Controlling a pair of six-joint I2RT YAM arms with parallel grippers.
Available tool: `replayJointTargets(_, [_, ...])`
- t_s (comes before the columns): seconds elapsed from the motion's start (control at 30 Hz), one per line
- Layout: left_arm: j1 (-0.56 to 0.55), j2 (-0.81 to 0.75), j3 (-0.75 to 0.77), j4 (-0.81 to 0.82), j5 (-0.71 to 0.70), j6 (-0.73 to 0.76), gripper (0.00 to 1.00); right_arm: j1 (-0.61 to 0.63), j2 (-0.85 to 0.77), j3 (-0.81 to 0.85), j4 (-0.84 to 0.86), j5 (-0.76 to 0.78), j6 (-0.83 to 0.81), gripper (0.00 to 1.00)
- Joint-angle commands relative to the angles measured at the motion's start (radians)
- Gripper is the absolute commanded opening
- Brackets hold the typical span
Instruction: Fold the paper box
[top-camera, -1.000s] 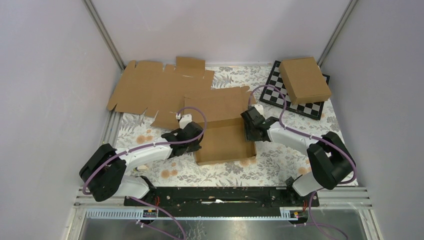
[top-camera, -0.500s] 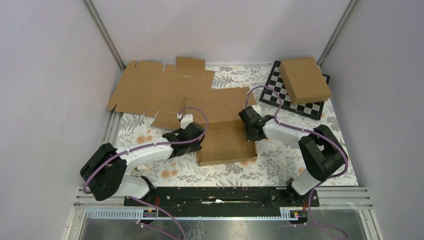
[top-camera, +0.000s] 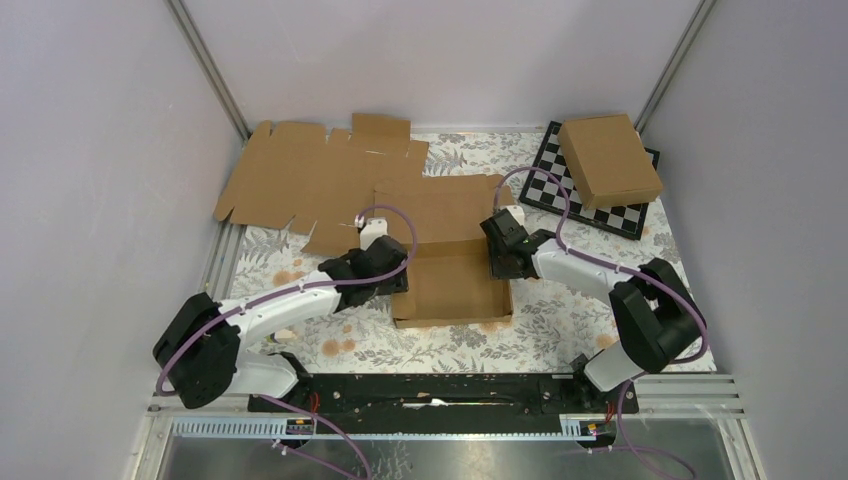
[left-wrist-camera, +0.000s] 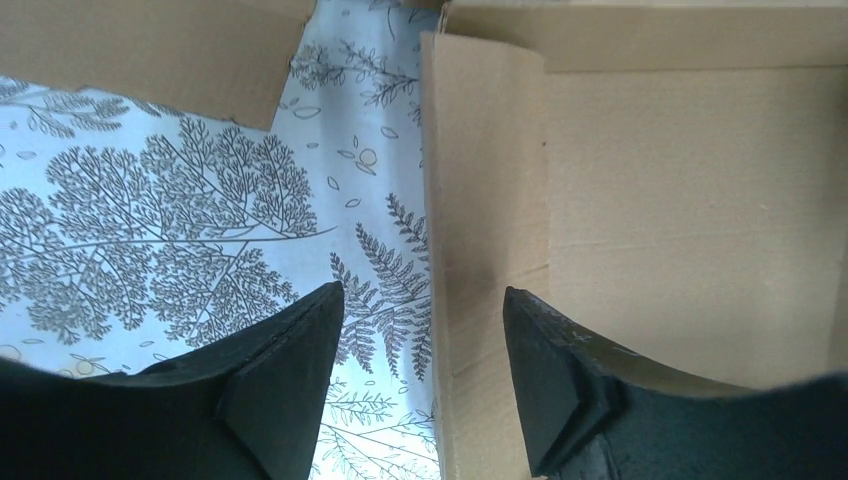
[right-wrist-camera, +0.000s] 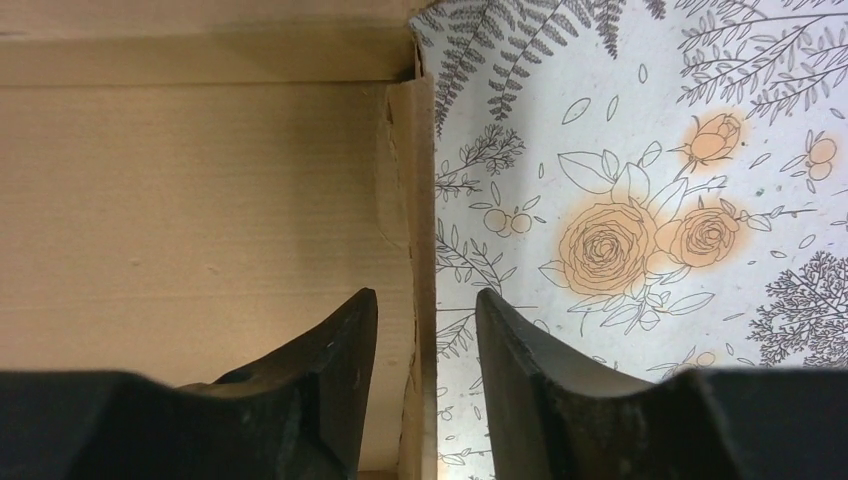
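Upright paper box walls obstruct left pincer and right pincer gaps.

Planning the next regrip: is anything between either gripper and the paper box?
Nothing visible. The left gripper straddles the paper box at its left wall, the right gripper at its right wall, both open.

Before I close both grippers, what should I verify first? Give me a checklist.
1. Left gripper open, the left wall of the paper box between its fingers: ok.
2. Right gripper open, astride the right wall: ok.
3. That right wall standing upright: ok.
4. That left wall fully upright: cannot tell.
5. Lid flap clear of the flat cardboard sheet: cannot tell.
6. Second box on the chessboard, clear of both arms: ok.
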Motion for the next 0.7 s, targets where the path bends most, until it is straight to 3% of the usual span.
replayJointTargets(0.0, [0.009,-0.010,0.080,-0.008,-0.030,0.060,0.65,-0.006,-0.063,-0.003,-0.004,0.009,-0.013,0.51])
replayJointTargets(0.2, [0.018,0.104,0.125,0.000,0.019,0.079,0.67,-0.005,-0.035,0.000,0.001,-0.013,-0.017,0.57])
replayJointTargets(0.47, [0.085,0.222,0.091,0.057,0.126,0.074,0.53,-0.006,-0.027,0.001,0.001,-0.014,-0.016,0.56])
replayJointTargets(0.53, [0.085,0.248,0.085,0.059,0.119,0.074,0.40,-0.005,-0.023,0.001,0.002,-0.020,-0.016,0.54])
replayJointTargets(0.63, [0.083,0.286,0.096,0.026,0.067,0.067,0.00,-0.005,-0.020,-0.002,0.001,-0.021,-0.018,0.51])
replayJointTargets(0.67, [0.078,0.296,0.103,0.009,0.046,0.064,0.00,-0.005,-0.019,-0.003,0.001,-0.017,-0.020,0.51])
